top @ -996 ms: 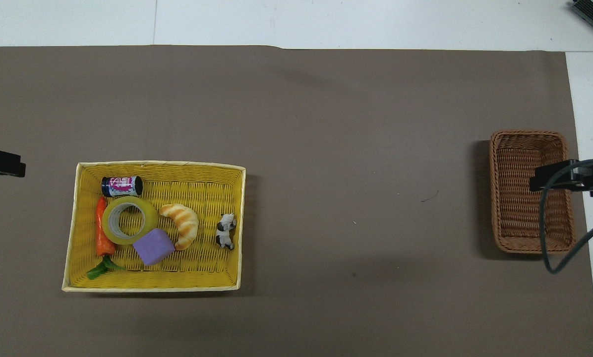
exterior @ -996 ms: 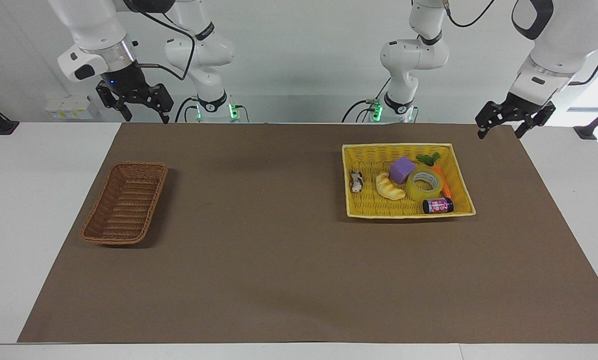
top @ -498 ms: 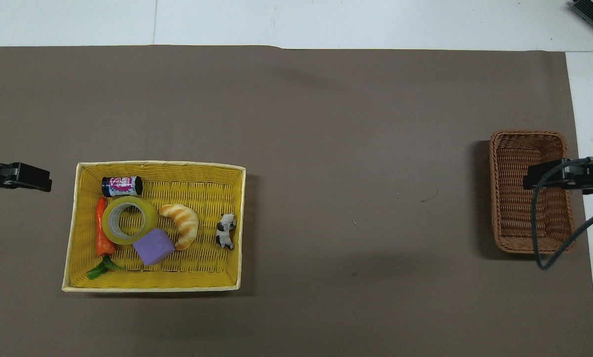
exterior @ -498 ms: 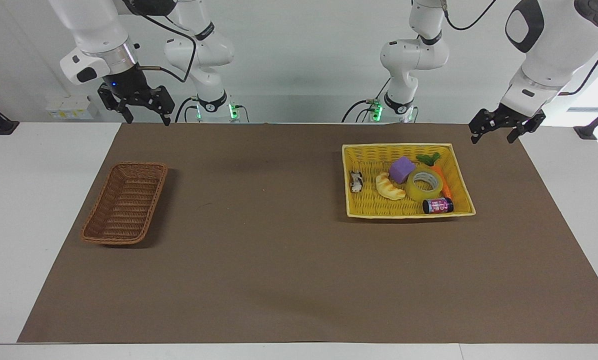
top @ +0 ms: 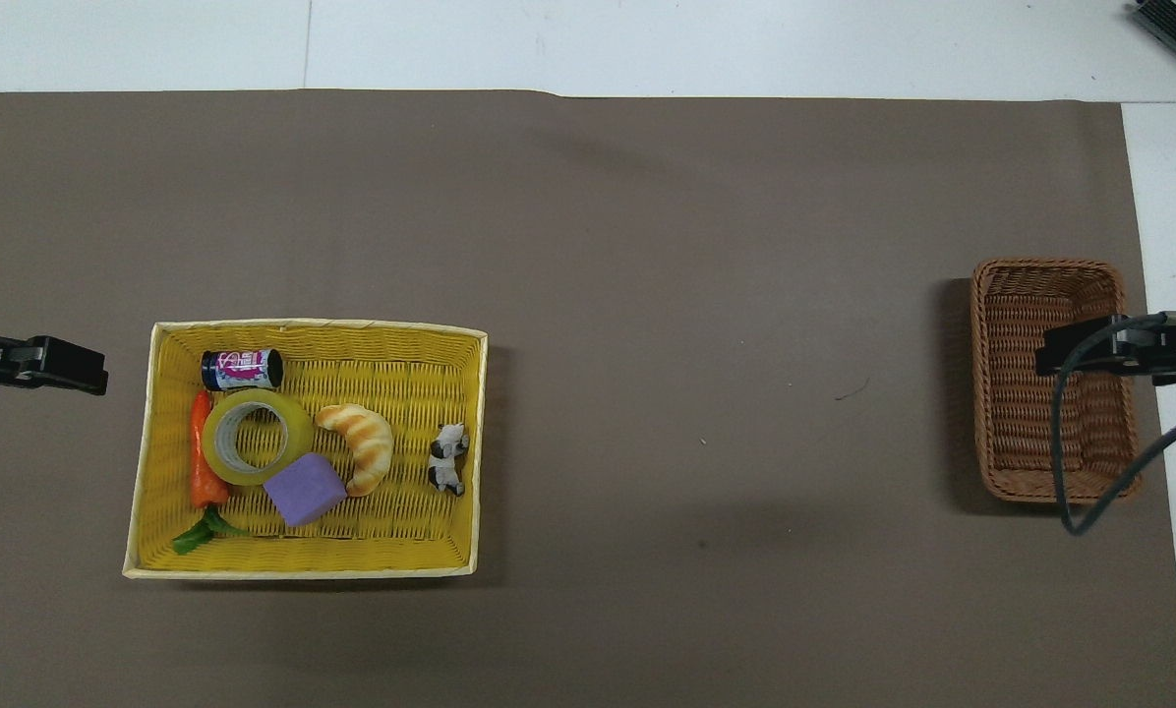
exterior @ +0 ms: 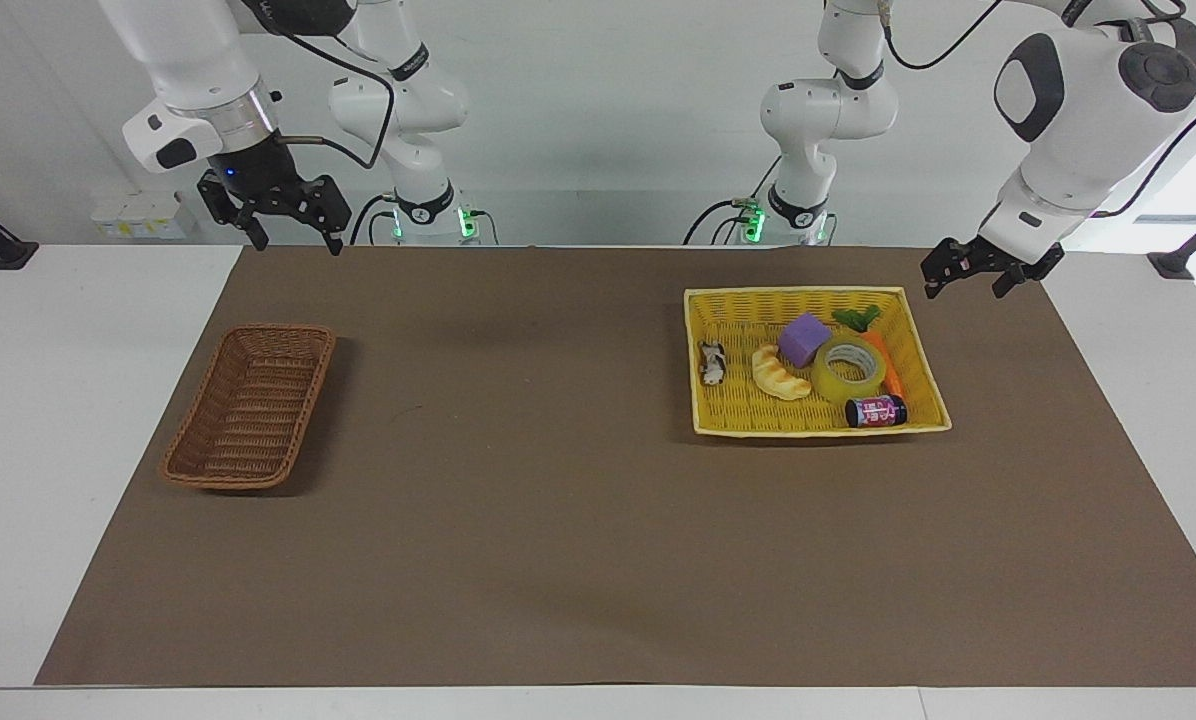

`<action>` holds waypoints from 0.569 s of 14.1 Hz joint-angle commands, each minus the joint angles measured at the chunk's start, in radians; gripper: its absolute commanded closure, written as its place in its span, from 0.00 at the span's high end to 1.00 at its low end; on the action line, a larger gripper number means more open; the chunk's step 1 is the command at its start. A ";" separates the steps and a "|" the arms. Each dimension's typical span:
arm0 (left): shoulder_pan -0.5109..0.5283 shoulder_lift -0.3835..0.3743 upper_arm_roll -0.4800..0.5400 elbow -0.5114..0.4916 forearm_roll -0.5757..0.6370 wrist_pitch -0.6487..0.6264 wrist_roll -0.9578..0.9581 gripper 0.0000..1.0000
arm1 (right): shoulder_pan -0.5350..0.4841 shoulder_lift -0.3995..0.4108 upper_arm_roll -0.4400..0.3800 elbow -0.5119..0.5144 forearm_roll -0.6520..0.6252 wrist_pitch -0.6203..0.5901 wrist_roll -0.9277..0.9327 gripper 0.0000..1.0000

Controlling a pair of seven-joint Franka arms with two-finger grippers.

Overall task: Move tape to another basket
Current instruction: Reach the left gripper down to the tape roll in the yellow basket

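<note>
Since the earlier frames we see the left gripper [exterior: 965, 281] has swung in toward the yellow basket [exterior: 928, 372] and now hangs in the air just off that basket's outer side, toward the corner by the can, over the brown mat [exterior: 558, 500]. The right gripper [exterior: 296, 238] has barely shifted; it is raised near the mat's edge at the right arm's end, and it waits.

Left gripper fingers are spread apart, nothing between them. Right gripper fingers are also spread, holding nothing.

We find the tape [top: 245, 437] lying flat inside the yellow basket, at the left arm's end of the table, untouched. Beside it:
- can [top: 242, 369], lying on its side, just beside the tape, farther from the robots
- carrot [top: 202, 462], pressed along the tape on the side toward the left arm's end of the table
- purple block [top: 303, 489], touching the tape, nearer the robots
- croissant [top: 360, 444], just beside the tape toward the table middle
- small cow figure [top: 446, 458], apart from the croissant

The brown basket [top: 993, 393] sits at the right arm's end of the table, well apart from the yellow one, with nothing in it that we can see. In the overhead view the right gripper and its cable [top: 1089, 462] cover part of it.
</note>
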 commanded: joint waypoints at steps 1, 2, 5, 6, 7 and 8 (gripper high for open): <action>-0.006 -0.029 -0.001 -0.114 0.001 0.097 0.005 1.00 | -0.003 -0.023 0.002 -0.037 0.023 0.035 -0.012 1.00; -0.011 -0.028 -0.001 -0.142 0.001 0.140 0.002 1.00 | -0.003 -0.021 0.002 -0.037 0.023 0.035 -0.012 1.00; -0.009 -0.028 -0.002 -0.179 0.001 0.165 0.009 1.00 | -0.003 -0.021 0.002 -0.037 0.023 0.035 -0.012 1.00; -0.006 -0.016 -0.002 -0.181 0.001 0.168 0.012 1.00 | -0.003 -0.021 0.002 -0.037 0.023 0.037 -0.012 1.00; -0.011 -0.002 -0.002 -0.198 0.001 0.174 0.007 1.00 | -0.003 -0.021 0.002 -0.037 0.023 0.037 -0.012 1.00; -0.012 0.003 -0.004 -0.228 0.001 0.209 0.005 1.00 | -0.003 -0.021 0.002 -0.037 0.023 0.037 -0.012 1.00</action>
